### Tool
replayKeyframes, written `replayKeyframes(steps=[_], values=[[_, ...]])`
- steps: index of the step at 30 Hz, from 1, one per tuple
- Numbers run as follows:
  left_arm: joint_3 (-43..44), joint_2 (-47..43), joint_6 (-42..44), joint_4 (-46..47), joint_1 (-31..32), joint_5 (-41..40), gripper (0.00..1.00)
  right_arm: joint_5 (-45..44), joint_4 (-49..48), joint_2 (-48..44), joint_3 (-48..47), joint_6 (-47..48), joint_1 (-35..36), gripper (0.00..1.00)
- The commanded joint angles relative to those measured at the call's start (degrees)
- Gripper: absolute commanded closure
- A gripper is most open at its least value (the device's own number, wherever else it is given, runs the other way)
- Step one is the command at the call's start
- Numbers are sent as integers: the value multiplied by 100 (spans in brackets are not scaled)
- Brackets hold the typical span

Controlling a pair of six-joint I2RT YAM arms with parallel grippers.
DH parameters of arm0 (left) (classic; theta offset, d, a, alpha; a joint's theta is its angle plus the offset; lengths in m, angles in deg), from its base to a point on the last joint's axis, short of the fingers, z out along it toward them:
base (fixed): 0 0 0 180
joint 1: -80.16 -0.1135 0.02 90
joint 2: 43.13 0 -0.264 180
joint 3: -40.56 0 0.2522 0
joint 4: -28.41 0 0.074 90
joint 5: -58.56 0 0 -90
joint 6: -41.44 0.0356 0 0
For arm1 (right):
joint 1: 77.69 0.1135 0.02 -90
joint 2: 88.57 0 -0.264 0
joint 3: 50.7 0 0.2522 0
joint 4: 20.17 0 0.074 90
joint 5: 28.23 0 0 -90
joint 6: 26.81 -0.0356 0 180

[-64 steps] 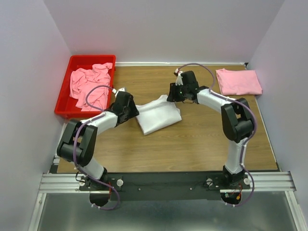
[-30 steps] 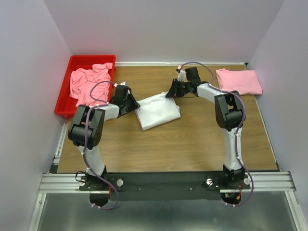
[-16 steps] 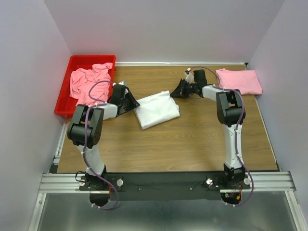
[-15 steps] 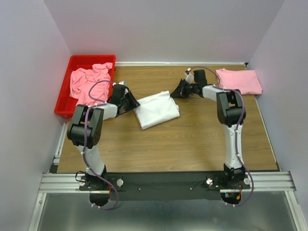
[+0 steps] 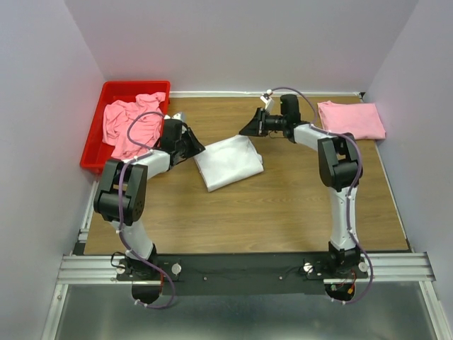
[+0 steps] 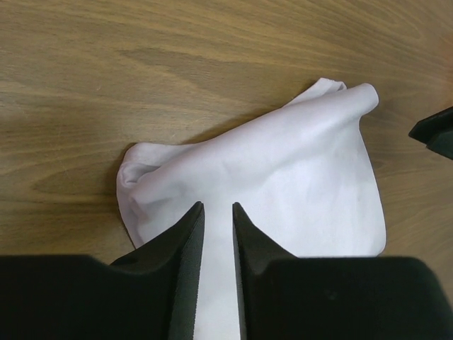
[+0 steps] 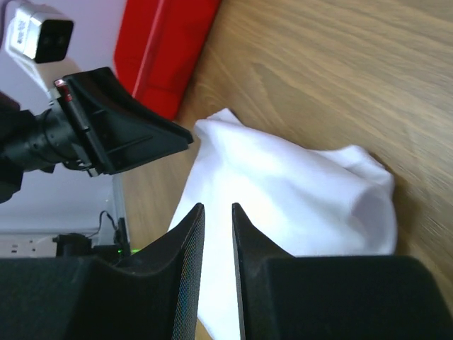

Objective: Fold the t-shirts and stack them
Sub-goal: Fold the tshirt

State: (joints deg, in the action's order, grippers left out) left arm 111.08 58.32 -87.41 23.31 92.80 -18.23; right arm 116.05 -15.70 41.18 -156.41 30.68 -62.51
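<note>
My left gripper [image 6: 218, 207] and right gripper [image 7: 218, 207] are each parted narrowly and hold nothing. They flank the folded white t-shirt [image 5: 228, 161] on the table [image 5: 283, 205]. I reckon stacking comes next: I should pinch every layer at opposite edges, lift level, and set it squarely on the folded pink t-shirt [image 5: 351, 120] at the far right.

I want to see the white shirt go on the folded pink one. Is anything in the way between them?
Nothing on the table. Between the white shirt and the folded pink shirt only the robot's own right arm reaches across, above bare wood.
</note>
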Motion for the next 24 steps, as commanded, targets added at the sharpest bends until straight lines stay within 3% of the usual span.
replayKeyframes(steps=[1,8,15,19,24], values=[[-33,217,-8,135,-34,-73,74,636,-1282,550,27,-869,82,71],[73,805,-149,285,-254,-30,76,637,-1601,1754,-1192,-1608,90,70],[126,1088,-167,355,-341,278,80,373,-1601,2414,-1467,-1960,47,67],[99,842,-132,302,-368,296,77,153,-1592,2011,-1178,-1935,-50,56],[169,-26,-26,22,-368,208,60,-32,-1549,661,-308,-1715,-129,48]])
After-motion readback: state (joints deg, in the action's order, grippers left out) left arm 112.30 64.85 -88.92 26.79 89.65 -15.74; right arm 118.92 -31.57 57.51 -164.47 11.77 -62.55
